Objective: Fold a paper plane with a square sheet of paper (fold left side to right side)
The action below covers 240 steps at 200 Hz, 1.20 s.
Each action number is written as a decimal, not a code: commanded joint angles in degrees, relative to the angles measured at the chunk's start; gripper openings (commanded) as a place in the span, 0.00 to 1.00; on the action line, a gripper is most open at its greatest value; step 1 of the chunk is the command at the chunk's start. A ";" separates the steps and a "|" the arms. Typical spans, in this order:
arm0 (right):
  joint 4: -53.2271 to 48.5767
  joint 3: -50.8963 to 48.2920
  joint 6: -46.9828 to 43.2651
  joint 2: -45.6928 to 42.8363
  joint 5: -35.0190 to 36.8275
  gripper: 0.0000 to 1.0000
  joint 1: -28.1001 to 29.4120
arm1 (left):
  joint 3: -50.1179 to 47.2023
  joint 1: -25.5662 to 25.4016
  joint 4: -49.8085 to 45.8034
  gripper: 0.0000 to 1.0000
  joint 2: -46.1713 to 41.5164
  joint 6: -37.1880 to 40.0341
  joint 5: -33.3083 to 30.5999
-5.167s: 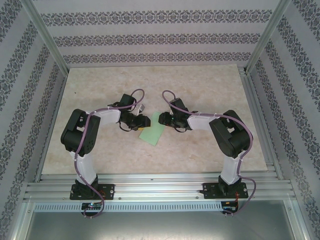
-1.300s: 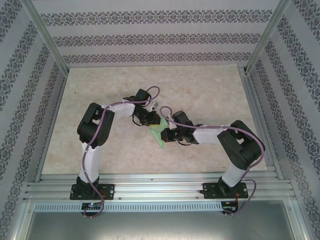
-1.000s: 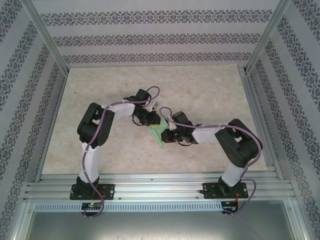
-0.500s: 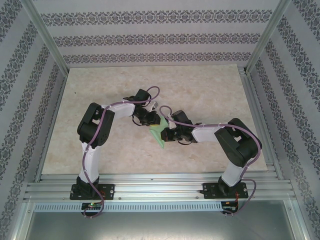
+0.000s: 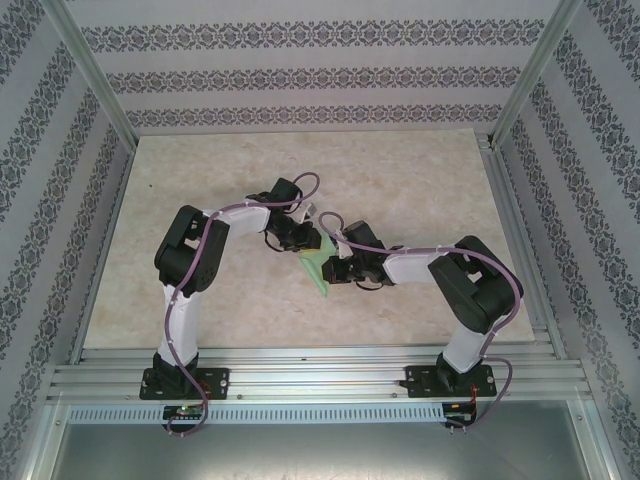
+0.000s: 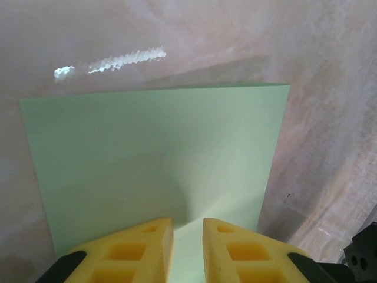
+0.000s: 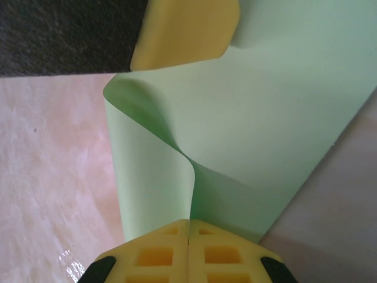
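At mid-table, right tool (image 7: 188,224) pinching curled square sheet of paper (image 7: 283,118), left tool (image 6: 187,223) narrow, touching it

The square sheet of paper (image 5: 319,276) lay on the bench (image 5: 400,180), between the left hand (image 5: 309,245) (at its far left edge) and the right hand (image 5: 332,268) at its right.

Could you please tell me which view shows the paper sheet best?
Left wrist: the square sheet of paper shows broadly, three edges clear. Right wrist shows its curled fold; top external, just a small distant patch.
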 commanded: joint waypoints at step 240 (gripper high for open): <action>-1.86 -0.64 1.18 2.92 0.49 0.00 -0.87 | -19.86 -2.23 9.83 0.24 -17.79 -5.66 0.99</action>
